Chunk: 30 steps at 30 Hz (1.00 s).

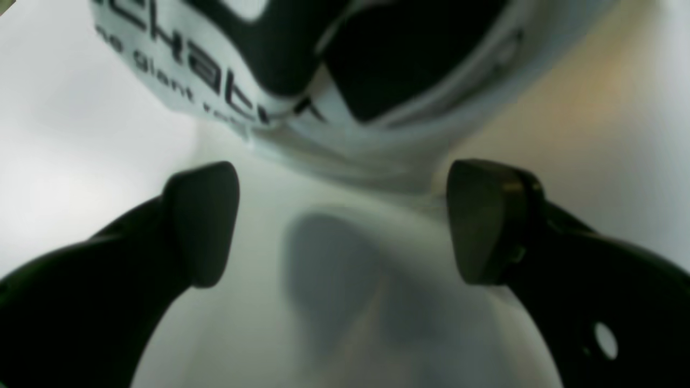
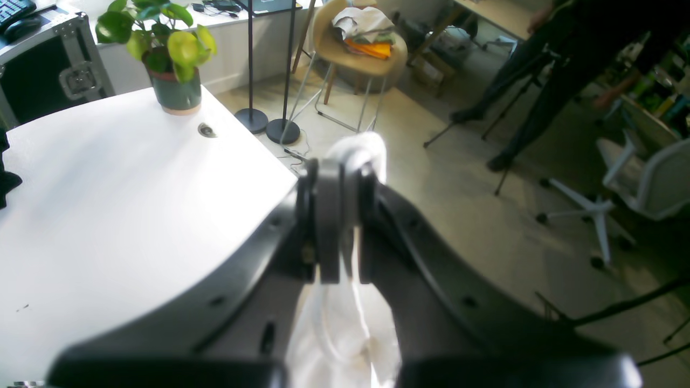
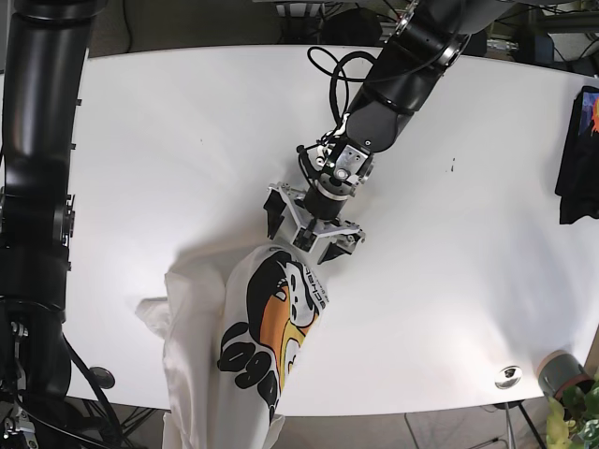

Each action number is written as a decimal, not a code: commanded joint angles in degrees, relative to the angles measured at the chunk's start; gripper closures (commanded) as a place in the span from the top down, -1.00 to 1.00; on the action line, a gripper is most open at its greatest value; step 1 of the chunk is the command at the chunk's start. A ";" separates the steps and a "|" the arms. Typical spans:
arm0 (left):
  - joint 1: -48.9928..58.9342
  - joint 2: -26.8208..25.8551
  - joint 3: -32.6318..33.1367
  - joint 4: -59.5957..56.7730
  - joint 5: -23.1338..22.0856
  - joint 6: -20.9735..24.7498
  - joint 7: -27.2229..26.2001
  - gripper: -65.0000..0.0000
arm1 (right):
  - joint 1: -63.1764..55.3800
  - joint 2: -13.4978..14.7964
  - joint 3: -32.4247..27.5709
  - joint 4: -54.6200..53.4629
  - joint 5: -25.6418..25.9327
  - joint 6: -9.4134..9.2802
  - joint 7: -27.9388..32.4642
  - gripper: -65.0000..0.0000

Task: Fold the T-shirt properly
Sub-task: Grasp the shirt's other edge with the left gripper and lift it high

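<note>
I'm seeing the right gripper [image 2: 339,226] pinching white shirt [image 3: 253,355] cloth between its closed fingers [image 2: 329,215], off the table [image 3: 449,309] edge. My left gripper [image 1: 345,221] is hanging spread wide, just short of the shirt's printed end lying crumpled ahead.

One white T-shirt [image 3: 234,355], one white table [image 3: 168,140] and two black robot arms with one gripper each: the left gripper [image 3: 312,227] and the right gripper [image 2: 338,215]. One potted plant [image 2: 164,51], one beige chair [image 2: 356,51] and one white office chair [image 2: 641,183]. One dark cloth [image 3: 577,154] at the table edge
</note>
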 commanded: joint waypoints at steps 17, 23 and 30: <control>-5.93 4.62 -0.12 -6.88 0.02 0.37 0.05 0.28 | 2.60 0.35 0.74 0.71 0.46 -0.18 2.27 -0.94; -5.93 2.68 -0.21 -6.97 0.11 0.46 0.23 -0.83 | 2.60 1.49 0.74 0.62 0.46 -0.18 2.35 -0.94; -5.75 0.92 -1.97 -6.09 0.02 0.46 0.23 -1.00 | 2.60 1.49 2.94 0.71 0.46 -0.18 3.50 -0.94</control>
